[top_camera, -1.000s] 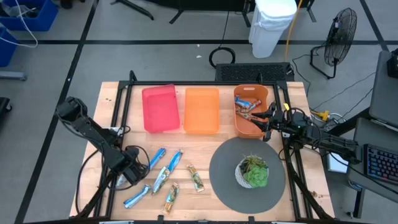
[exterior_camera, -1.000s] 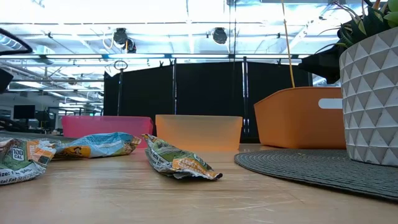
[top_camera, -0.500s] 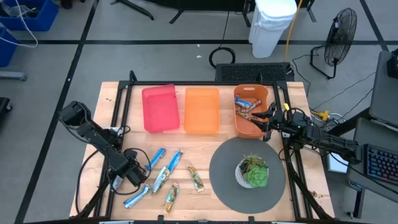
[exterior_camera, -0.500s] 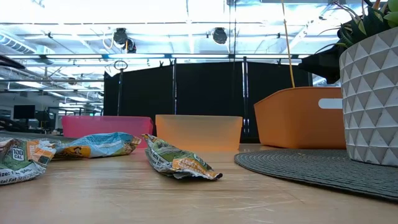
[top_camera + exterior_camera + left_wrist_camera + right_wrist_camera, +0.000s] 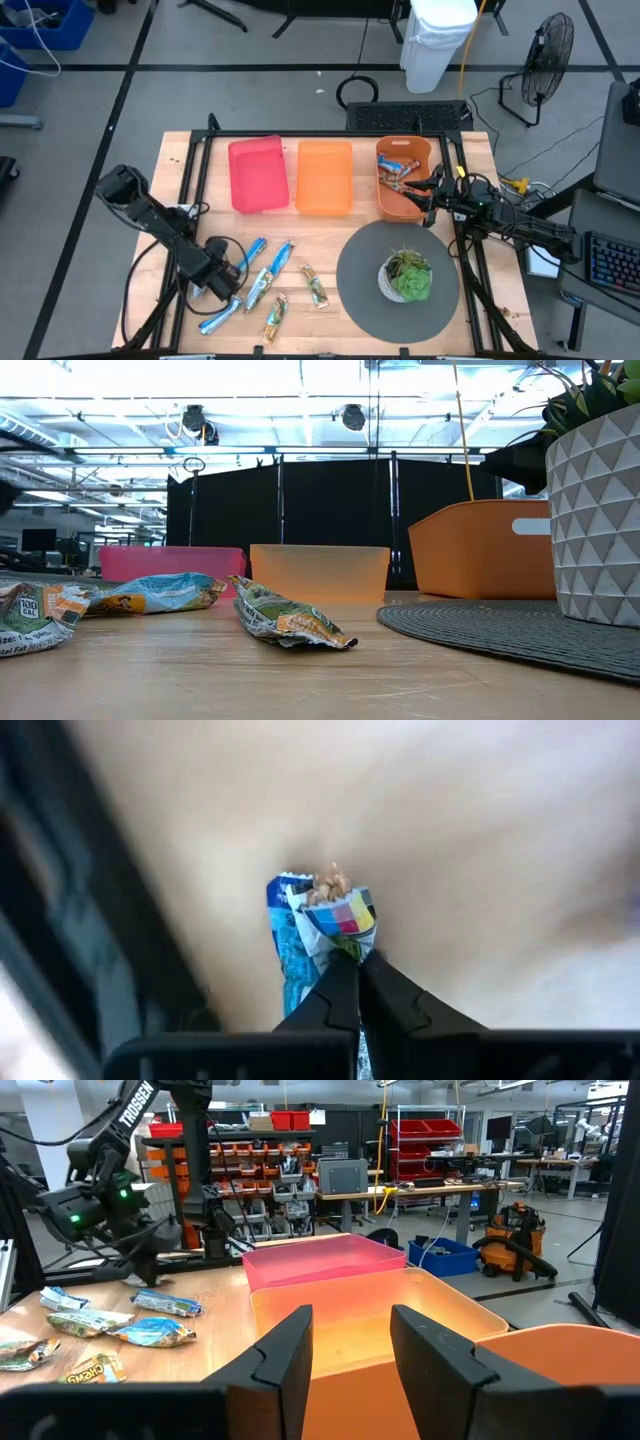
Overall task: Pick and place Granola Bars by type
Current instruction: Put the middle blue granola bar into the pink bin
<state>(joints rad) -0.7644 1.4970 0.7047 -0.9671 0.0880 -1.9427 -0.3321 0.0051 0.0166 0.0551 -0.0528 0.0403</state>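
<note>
Left hand (image 5: pixel 352 982) pinches a blue granola bar (image 5: pixel 305 935); right hand (image 5: pixel 348 1342) waits part open over the orange bin (image 5: pixel 400 195)

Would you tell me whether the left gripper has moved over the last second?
Hardly. In the high view the left gripper is still over the bars, and is now shut on a blue granola bar.

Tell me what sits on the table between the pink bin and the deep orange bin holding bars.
The high view shows one thing between the pink bin and the deep orange bin: a shallow light orange bin, apparently empty.
</note>
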